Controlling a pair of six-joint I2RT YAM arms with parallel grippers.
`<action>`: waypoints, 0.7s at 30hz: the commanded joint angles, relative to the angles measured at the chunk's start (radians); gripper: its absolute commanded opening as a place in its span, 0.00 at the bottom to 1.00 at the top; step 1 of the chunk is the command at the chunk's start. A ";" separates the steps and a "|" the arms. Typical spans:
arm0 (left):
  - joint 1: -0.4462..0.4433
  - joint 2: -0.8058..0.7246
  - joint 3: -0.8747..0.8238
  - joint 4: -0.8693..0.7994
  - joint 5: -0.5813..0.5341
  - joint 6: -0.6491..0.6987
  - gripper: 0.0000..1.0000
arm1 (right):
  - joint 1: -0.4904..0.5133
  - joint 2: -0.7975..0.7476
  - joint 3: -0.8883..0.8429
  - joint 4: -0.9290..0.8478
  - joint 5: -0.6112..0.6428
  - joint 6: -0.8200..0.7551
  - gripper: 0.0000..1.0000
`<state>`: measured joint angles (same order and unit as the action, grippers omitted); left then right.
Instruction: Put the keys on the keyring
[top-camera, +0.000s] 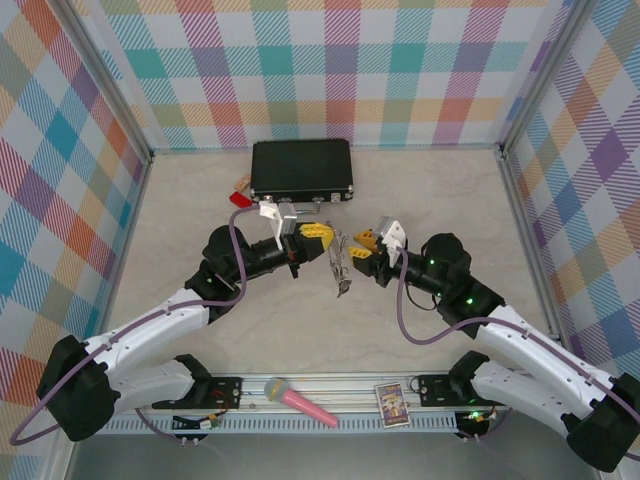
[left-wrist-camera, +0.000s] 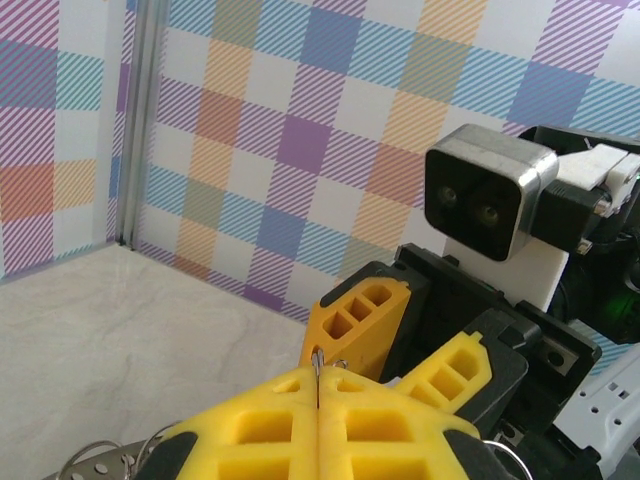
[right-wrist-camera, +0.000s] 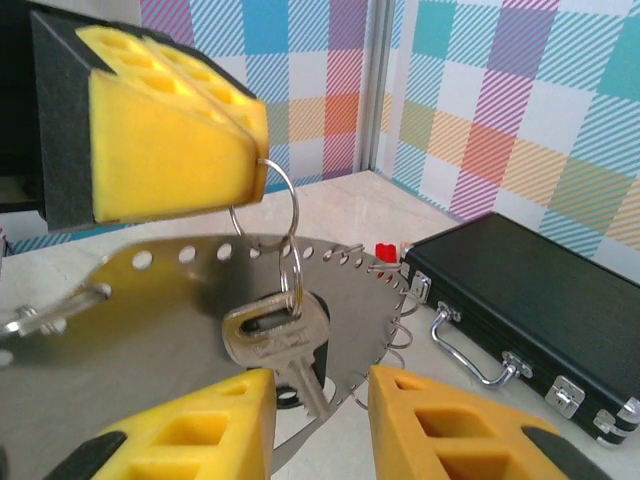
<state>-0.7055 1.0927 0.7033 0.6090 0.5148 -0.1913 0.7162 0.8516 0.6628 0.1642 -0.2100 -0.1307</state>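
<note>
**Entry: key on wire loop, held between two grippers; risk notes**

**Hazard 1, key swings away.** The key (right-wrist-camera: 275, 335) hangs free from a thin wire loop (right-wrist-camera: 295, 210). Only its blade tip reaches down between my right gripper (right-wrist-camera: 322, 392) fingers. In my judgement, a close at this height catches the tip alone. The key could then pivot on the loop and slide out sideways.

**Hazard 2, loop pulled from the pinch.** My left gripper (right-wrist-camera: 255, 150) is clenched, with only the top of the wire loop caught at its fingertips. If the right side tugs the key, that small bite may give. Loop, key and keyring (right-wrist-camera: 130, 330) would then drop to the table.

**Hazard 3, finger contact.** From the left wrist, the two sets of yellow fingers stand just beside each other. A careless advance could knock them together and jolt the grip.

**State of hands.** The left is clamped on the wire loop, which I take to be one of the keyring's own rim loops, though the view does not settle it. The right has its jaws apart and holds nothing.

**Location.** The key sits just below the left fingertips and directly above the right gripper's gap. The keyring's perforated metal hangs close behind it, between the two grippers. The black case (right-wrist-camera: 530, 290) lies well beyond, slightly to the left.
</note>
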 joint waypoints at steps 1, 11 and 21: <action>-0.008 -0.012 -0.005 0.067 0.030 -0.008 0.00 | -0.005 -0.007 0.043 0.054 -0.014 -0.002 0.29; -0.010 -0.002 -0.005 0.063 0.044 -0.008 0.00 | -0.061 0.008 0.096 0.070 -0.182 0.146 0.30; -0.017 -0.011 -0.004 0.077 0.047 -0.018 0.00 | -0.136 0.098 0.136 0.121 -0.393 0.271 0.28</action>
<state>-0.7136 1.0931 0.7025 0.6064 0.5411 -0.1951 0.5888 0.9382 0.7692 0.2298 -0.5156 0.0853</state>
